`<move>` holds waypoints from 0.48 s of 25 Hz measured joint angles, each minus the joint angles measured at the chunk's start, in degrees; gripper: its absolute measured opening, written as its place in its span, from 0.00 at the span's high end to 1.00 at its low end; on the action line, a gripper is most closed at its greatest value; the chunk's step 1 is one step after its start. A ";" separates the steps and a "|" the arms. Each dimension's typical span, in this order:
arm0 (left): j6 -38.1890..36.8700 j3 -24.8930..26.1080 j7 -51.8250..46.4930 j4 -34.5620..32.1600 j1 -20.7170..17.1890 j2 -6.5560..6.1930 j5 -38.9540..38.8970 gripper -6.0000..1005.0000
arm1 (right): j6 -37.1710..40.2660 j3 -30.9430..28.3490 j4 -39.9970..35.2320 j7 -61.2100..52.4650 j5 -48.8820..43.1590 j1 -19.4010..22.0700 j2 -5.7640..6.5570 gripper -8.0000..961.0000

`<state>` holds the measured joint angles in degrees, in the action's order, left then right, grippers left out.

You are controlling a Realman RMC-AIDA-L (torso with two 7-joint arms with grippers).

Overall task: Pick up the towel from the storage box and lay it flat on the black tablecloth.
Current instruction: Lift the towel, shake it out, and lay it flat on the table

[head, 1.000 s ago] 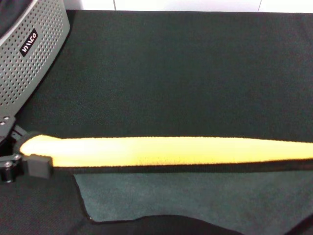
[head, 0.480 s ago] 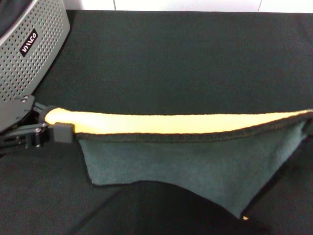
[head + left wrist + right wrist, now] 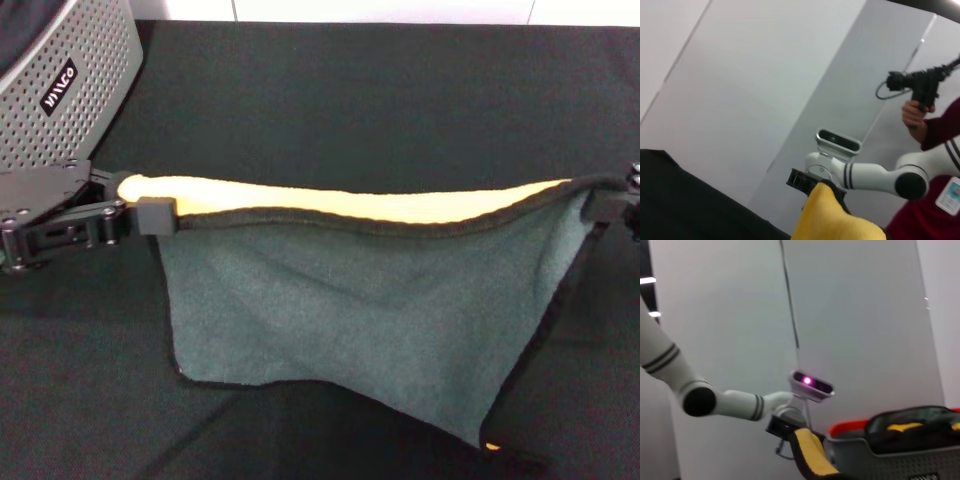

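Between left pincer (image 3: 150, 215) and right pincer (image 3: 598, 205), both clamped on corners, hangs towel (image 3: 350, 300)

Person in maroon (image 3: 940, 170) holding camera (image 3: 915, 85)

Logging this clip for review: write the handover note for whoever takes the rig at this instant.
Left gripper: shut on the towel's left top corner, beside the storage box.
Right gripper: at the right edge of the head view, holding the towel's other top corner.
Towel: out of the box, stretched between both arms above the black tablecloth, grey-green face towards the head camera, yellow face showing along the top edge. Its lower part hangs unevenly; whether it touches the cloth cannot be told.
Done: pickup and spreading.
Left: lower it flat, release both corners.
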<state>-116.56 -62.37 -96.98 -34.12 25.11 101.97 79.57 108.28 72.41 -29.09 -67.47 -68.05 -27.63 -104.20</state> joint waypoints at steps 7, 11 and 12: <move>0.17 6.45 -0.20 1.19 0.11 2.19 5.39 0.96 | -4.00 -0.19 0.11 0.02 -1.35 -0.73 0.18 0.97; 0.20 7.93 -0.36 1.28 -0.27 2.61 5.25 0.96 | -5.25 -2.19 -0.22 0.34 -1.39 -0.77 0.36 0.97; 0.20 8.32 -0.35 1.35 -0.35 2.66 5.25 0.96 | -5.51 -2.57 -0.29 0.43 -1.38 -0.77 0.38 0.97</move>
<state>-116.36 -54.05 -97.32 -32.77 24.76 104.62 84.83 102.77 69.84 -29.38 -67.04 -69.43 -28.39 -103.82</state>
